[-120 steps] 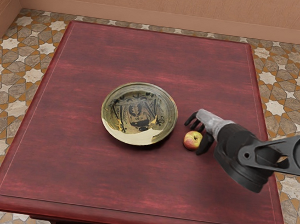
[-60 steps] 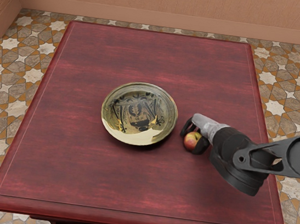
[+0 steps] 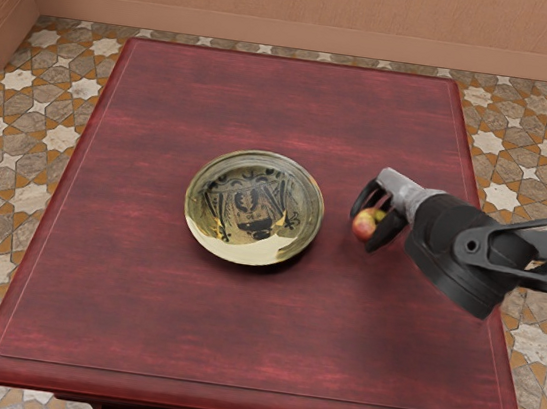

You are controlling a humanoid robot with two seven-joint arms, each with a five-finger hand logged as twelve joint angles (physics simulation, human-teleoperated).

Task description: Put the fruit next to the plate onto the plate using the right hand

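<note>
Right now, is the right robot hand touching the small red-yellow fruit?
Touching. The head view shows the right robot hand closed around the small red-yellow fruit.

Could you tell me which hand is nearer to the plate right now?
Right. The right hand, closed on the apple, is just right of the plate; the left hand is out of view.

Bright, even, sharp render; soft shadows, no blur.
</note>
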